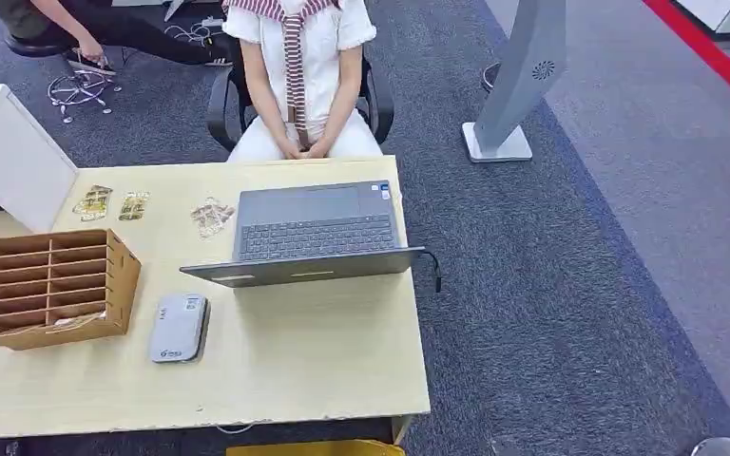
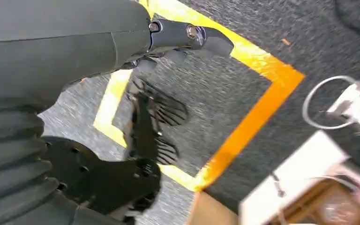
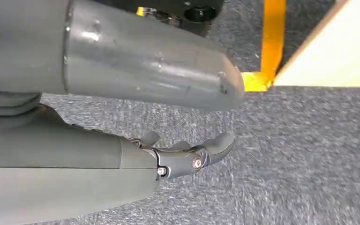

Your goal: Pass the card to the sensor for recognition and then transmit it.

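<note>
Though blurred, left hand (image 2: 168,42) empty.

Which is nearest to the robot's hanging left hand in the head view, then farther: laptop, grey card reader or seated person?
Left hand hangs below the table's near edge.
1. Grey card reader, near left.
2. Laptop, table middle.
3. Seated person, beyond the far edge.

Open laptop (image 1: 314,233) on wooden table (image 1: 323,366), grey sensor (image 1: 178,328) beside slotted wooden organizer (image 1: 57,285), seated person (image 1: 302,71) behind.
</note>
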